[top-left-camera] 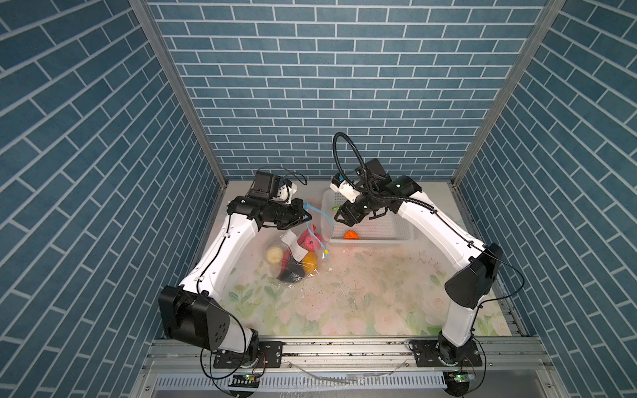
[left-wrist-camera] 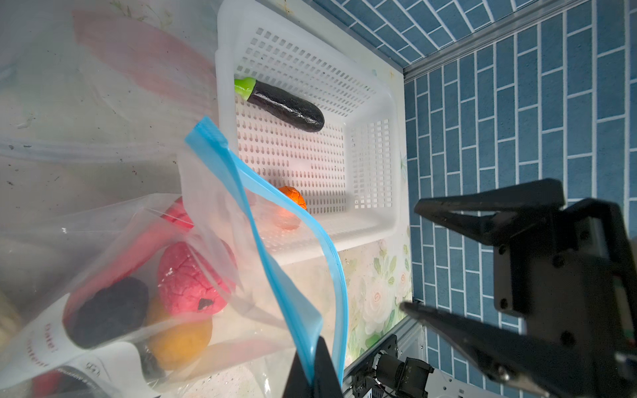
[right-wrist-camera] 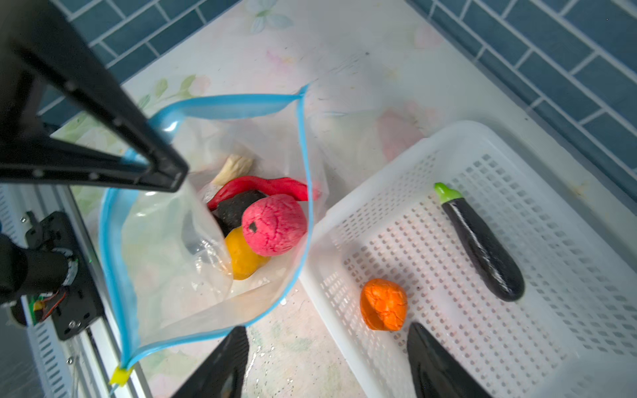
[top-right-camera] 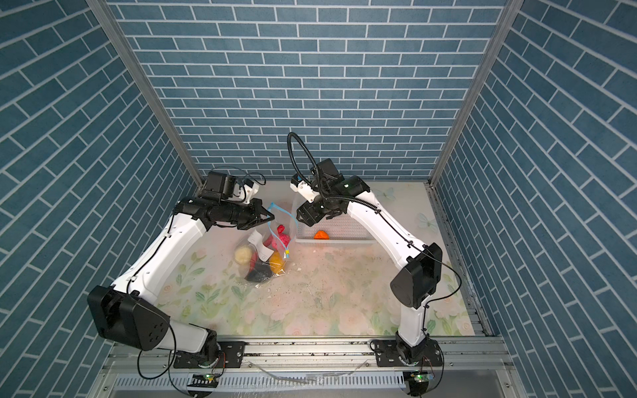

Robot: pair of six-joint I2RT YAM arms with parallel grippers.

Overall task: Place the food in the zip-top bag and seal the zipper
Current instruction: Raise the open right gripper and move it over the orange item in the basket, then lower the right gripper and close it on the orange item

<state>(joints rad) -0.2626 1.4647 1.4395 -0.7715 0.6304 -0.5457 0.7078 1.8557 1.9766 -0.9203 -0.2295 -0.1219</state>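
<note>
The clear zip-top bag (right-wrist-camera: 179,262) stands with its mouth open, and my left gripper (left-wrist-camera: 312,355) is shut on its light-blue zipper (left-wrist-camera: 275,262) edge, holding it up. The yellowish slider (right-wrist-camera: 120,375) sits at the zipper's end. Inside lie a pink ball (right-wrist-camera: 274,225), a yellow piece (right-wrist-camera: 241,258), a black oval (right-wrist-camera: 234,208), a red strip (right-wrist-camera: 262,186) and a cream lump (right-wrist-camera: 236,165). My right gripper (right-wrist-camera: 327,329) hangs open and holds nothing, over the basket's rim beside the bag. An orange piece (right-wrist-camera: 383,305) and a dark eggplant (right-wrist-camera: 482,244) lie in the basket.
The white perforated basket (top-left-camera: 389,234) sits at the back of the floral table, touching the bag's right side and close to the rear tiled wall. Crumbs are scattered over the mat (top-left-camera: 362,286) in front of it.
</note>
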